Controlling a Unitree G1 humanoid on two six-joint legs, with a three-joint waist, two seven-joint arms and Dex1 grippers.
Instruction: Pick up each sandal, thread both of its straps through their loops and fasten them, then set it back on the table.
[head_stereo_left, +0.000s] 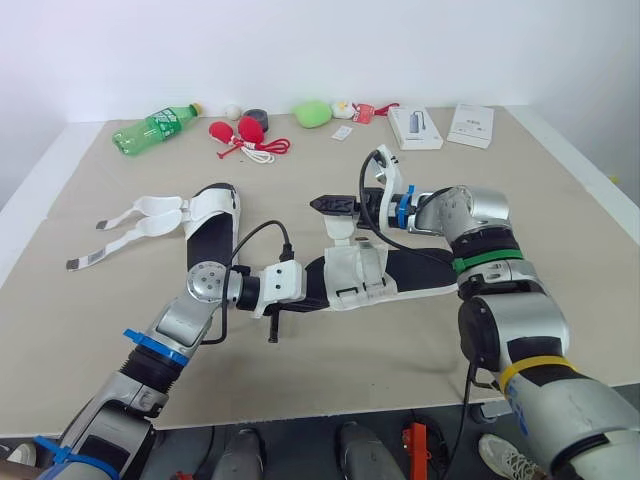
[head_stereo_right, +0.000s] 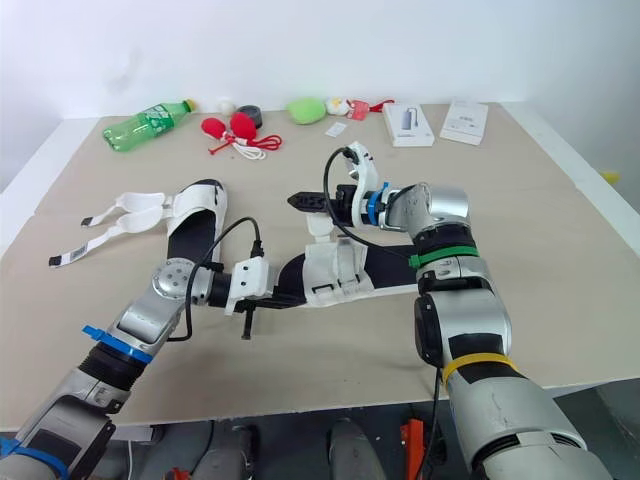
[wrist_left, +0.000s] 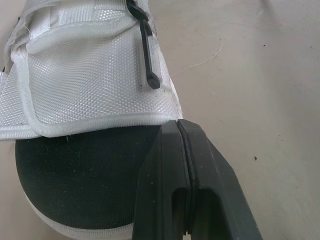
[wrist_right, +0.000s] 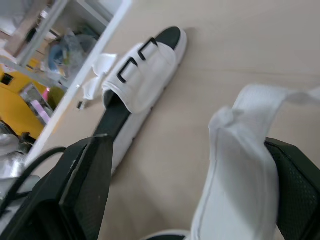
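Left eye view: a white mesh sandal with black insole (head_stereo_left: 405, 272) lies central on the beige counter (head_stereo_left: 560, 200). The clenched left hand (wrist_left: 181, 125) rests on its toe at 9 o'clock, likely steadying it. At 12 o'clock the released right hand (head_stereo_left: 320, 204) props a white strap (head_stereo_left: 340, 232) upright for threading.

The sandal (head_stereo_left: 360, 275) has white woven-mesh cloth straps (wrist_left: 95, 75) and a matt, grainy black footbed (wrist_left: 75, 175)

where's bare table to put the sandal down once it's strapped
Bare: the strip between the open sandal and the far row; the right side of the table past the right arm; the near left corner below the loose straps. Crowded: the far edge, green bottle to white boxes, and the centre around the second sandal.
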